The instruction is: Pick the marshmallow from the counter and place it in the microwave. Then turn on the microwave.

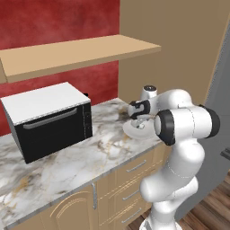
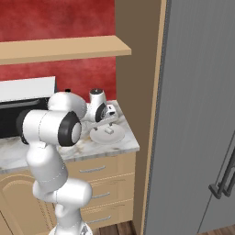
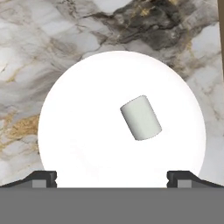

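White and round, the plate (image 3: 87, 131) lies directly under the gripper (image 3: 112, 177) on the marbled counter (image 3: 52, 48). The marshmallow (image 3: 141, 117), a small off-white cylinder, lies tilted on the plate's surface, ahead of the fingertips (image 3: 43, 178) and somewhat nearer the right one in the hand view. It is untouched, with bare plate between it and both tips. The jaws stand spread wide, holding nothing, one tip near each side of the plate's near edge.

From the right base view the gripper (image 2: 109, 110) hangs just above the plate (image 2: 98, 137), and the marshmallow (image 2: 109, 130) shows as a pale speck below it. The counter (image 2: 124, 144) ends beside a tall tan panel next to the grey refrigerator (image 2: 197, 114). Behind the hand a wooden shelf (image 2: 59, 48) runs along the red wall.

In the left base view the gripper (image 1: 139, 117) sits over the plate (image 1: 130, 130), largely behind the arm's own joints. To the hand's left on the counter (image 1: 67, 166) stands the microwave (image 1: 51, 121), a dark box with a white top and a grey bar handle across its shut door, well apart from the plate.
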Motion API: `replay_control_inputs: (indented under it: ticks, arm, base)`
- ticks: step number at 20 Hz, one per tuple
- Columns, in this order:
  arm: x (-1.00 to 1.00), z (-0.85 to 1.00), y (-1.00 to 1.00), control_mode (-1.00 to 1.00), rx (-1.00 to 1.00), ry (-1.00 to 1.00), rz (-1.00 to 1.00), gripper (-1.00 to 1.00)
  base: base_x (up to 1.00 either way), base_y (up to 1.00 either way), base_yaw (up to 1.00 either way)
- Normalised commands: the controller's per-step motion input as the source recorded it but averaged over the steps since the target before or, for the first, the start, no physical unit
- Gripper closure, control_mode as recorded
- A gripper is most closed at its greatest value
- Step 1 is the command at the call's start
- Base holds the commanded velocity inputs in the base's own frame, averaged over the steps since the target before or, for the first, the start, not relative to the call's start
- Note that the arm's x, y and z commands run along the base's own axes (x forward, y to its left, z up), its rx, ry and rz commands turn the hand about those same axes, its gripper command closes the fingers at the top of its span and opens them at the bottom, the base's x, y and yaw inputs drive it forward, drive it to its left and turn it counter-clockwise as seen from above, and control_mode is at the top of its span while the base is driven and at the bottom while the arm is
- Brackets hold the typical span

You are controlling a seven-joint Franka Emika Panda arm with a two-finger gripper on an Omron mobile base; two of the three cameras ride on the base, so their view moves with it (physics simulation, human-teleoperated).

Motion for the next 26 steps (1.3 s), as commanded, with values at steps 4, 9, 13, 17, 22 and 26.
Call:
replay_control_inputs:
  ticks: [4, 9, 13, 17, 22, 26]
  arm:
    - [0.09, -0.08, 0.00, -1.00, 0.00, 0.00, 0.00, -1.00]
    - [0.10, -0.07, 0.00, -1.00, 0.00, 0.00, 0.00, -1.00]
    - [0.11, -0.08, 0.00, -1.00, 0.00, 0.00, 0.00, -1.00]
    - [0.10, -0.06, -0.01, -1.00, 0.00, 0.00, 0.00, -1.00]
    - [0.07, -0.05, -0.04, -1.00, 0.00, 0.00, 0.01, -1.00]
    - [0.05, -0.05, -0.04, -1.00, 0.00, 0.00, 0.01, -1.00]
  base:
    - [0.00, 0.00, 0.00]
    - [0.00, 0.00, 0.00]
    - [0.00, 0.00, 0.00]
    - [0.00, 0.00, 0.00]
    - [0.00, 0.00, 0.00]
    - [0.00, 0.00, 0.00]
